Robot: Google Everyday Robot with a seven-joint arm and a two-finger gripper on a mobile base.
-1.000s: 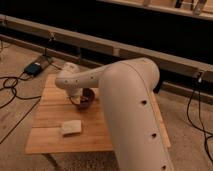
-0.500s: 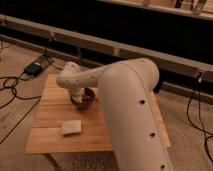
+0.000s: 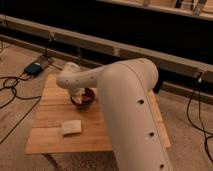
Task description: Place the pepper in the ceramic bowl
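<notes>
Wooden worktop [image 3: 55, 142], pale slatted boards, stood on a speckled floor before a long dark wall fitted with a pale rail [image 3: 165, 54].

Arm [image 3: 127, 110]: white, bulky, rose from the lower right of the camera view, bent at the elbow and reached leftward across the boards. Small dark holes ran down its near casing.

Pincer [image 3: 80, 95]: at the end of the arm's wrist, pointed down into the ceramic bowl [image 3: 84, 99] at the bowl's left side. The wrist housing covered most of it.

Ceramic bowl: small, round, dark maroon, glossy; sat on the worktop near its middle, slightly toward the far edge. Partly covered from above and from the left by the wrist; its right rim and near rim were exposed.

Pepper: not distinguishable. The pincer was wide open and did not hold it; whether it sat inside the bowl could not be told, since the wrist hid that spot.

Pale block [image 3: 71, 128]: light, roughly rectangular, sponge-like piece; lay flat on the worktop nearer the front edge, left of the arm, well apart from the bowl.

Blue box [image 3: 34, 68]: small device on the floor beyond the worktop's far left corner, with black cables [image 3: 15, 92] trailing from it across the floor.

Further black cable [image 3: 197, 115]: hung down at the right side, by the wall
</notes>
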